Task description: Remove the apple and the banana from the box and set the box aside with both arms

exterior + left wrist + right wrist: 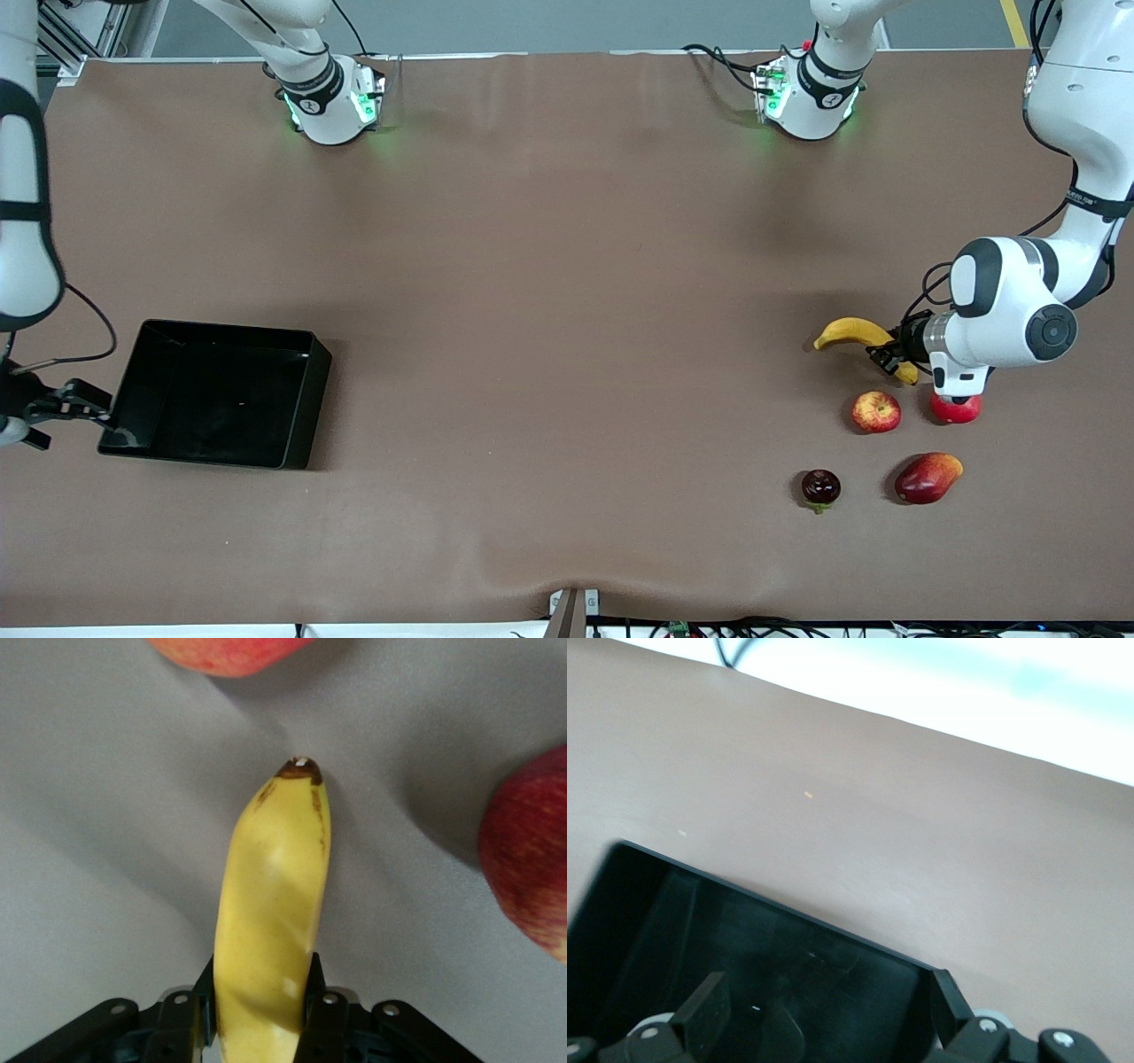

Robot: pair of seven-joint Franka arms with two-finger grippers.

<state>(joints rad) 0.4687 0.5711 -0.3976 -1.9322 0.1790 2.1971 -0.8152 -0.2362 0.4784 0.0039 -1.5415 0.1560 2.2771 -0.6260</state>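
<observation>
At the right arm's end of the table sits the black tray [217, 392], a shallow glossy box with low walls, standing flat on the brown table [549, 266]. The right gripper [93, 416] is in the air well above the tray's edge with its fingers spread apart, clamping nothing. Toward the left arm's end lies the fruit: the banana [858, 337] is pinched near one end by the left gripper [889, 356], whose fingers are clenched on it. Just nearer the front camera than the banana is the red-and-yellow apple [876, 412], with a second red fruit [955, 409] beside it, partly hidden under the left arm. Nearer still sit a dark maroon fruit [820, 487] and a red-orange mango [927, 478]
</observation>
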